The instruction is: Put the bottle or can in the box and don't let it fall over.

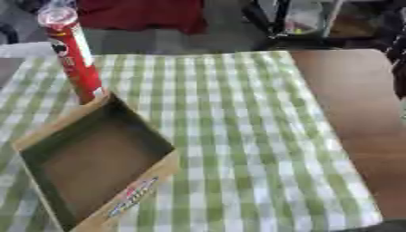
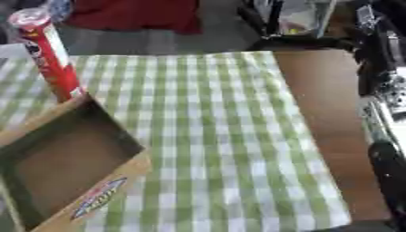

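Note:
A tall red can (image 1: 75, 59) with a clear lid stands upright at the far left of the table. Its base is hidden behind the far corner of an open cardboard box (image 1: 151, 183). The box lies at the near left, turned askew, and its brown floor is bare. A printed label shows on its near wall. My right arm (image 2: 384, 90), black and silver, runs down the right edge of the right eye view, well away from the can and the box. Its dark lower end (image 2: 390, 176) sits near the bottom right corner. No hand touches the can. My left hand is out of sight.
A green-and-white checked cloth (image 1: 238, 136) covers most of the table. Bare brown tabletop (image 1: 357, 104) shows along the right side. Chair legs and red fabric (image 1: 142, 13) lie beyond the far edge.

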`<state>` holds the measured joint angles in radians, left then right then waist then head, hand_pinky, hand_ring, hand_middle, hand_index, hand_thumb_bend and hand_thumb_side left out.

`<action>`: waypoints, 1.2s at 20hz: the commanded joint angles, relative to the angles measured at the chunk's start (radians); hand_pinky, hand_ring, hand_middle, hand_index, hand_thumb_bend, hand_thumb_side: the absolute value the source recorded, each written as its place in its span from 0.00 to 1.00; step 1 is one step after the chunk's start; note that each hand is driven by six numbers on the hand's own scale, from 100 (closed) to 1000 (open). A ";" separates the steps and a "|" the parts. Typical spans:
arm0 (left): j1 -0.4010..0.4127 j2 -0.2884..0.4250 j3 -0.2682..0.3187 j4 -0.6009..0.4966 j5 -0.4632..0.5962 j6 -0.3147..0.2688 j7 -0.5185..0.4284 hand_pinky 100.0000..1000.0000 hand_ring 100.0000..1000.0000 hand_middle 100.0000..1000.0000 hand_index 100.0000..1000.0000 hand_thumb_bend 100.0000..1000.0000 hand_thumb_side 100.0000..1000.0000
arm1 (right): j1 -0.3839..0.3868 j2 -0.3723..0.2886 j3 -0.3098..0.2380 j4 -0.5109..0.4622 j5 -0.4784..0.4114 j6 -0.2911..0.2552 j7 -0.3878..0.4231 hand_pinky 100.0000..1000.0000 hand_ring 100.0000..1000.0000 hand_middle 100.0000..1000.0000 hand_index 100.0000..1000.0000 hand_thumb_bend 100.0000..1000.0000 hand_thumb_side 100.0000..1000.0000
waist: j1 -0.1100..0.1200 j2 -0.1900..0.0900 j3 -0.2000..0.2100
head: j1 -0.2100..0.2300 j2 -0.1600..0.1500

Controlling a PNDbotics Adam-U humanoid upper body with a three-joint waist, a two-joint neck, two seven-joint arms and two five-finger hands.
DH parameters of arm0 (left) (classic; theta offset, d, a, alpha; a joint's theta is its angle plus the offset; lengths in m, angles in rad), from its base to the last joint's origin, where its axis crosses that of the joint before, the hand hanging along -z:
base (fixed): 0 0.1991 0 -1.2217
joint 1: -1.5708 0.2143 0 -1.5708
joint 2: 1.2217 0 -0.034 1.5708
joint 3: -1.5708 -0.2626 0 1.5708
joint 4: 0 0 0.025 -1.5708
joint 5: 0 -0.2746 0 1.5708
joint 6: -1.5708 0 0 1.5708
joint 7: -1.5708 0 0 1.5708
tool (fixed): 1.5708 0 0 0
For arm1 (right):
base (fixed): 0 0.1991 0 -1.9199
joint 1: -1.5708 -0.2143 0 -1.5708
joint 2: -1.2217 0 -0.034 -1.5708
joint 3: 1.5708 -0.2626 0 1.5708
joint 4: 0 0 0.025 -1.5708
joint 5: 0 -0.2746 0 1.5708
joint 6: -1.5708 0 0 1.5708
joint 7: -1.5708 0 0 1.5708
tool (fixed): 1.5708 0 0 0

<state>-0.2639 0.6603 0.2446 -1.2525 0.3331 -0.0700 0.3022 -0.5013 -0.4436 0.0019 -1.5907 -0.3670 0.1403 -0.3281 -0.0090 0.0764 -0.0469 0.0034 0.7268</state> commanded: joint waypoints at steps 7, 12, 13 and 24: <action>-0.009 0.047 0.012 -0.022 -0.003 0.000 0.005 1.00 0.90 0.86 0.79 0.90 0.00 | -0.016 -0.030 -0.005 -0.022 -0.001 0.000 -0.004 0.82 0.85 0.84 0.85 0.20 0.66 | 0.002 -0.015 0.000 | 0.002 -0.013; -0.015 0.047 0.000 -0.026 -0.005 0.003 -0.012 1.00 0.90 0.86 0.80 0.91 0.00 | -0.015 -0.030 -0.005 -0.022 -0.001 0.000 -0.004 0.82 0.85 0.84 0.85 0.20 0.66 | 0.002 -0.015 0.001 | 0.002 -0.016; -0.018 0.047 -0.005 -0.029 -0.007 0.006 -0.020 1.00 0.90 0.86 0.80 0.91 0.00 | -0.016 -0.030 -0.004 -0.022 -0.001 0.000 -0.004 0.82 0.85 0.84 0.85 0.20 0.66 | 0.002 -0.015 0.001 | 0.002 -0.017; -0.108 0.023 -0.095 -0.025 -0.046 0.062 -0.125 1.00 0.90 0.86 0.82 0.92 0.01 | -0.018 -0.025 0.001 -0.021 -0.002 0.002 0.000 0.82 0.85 0.84 0.85 0.20 0.66 | 0.001 -0.014 -0.006 | 0.013 -0.021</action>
<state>-0.3527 0.6587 0.1546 -1.2686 0.2983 -0.0119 0.1889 -0.5013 -0.4436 0.0072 -1.5908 -0.3670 0.1427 -0.3288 -0.0097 0.0764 -0.0514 0.0131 0.7179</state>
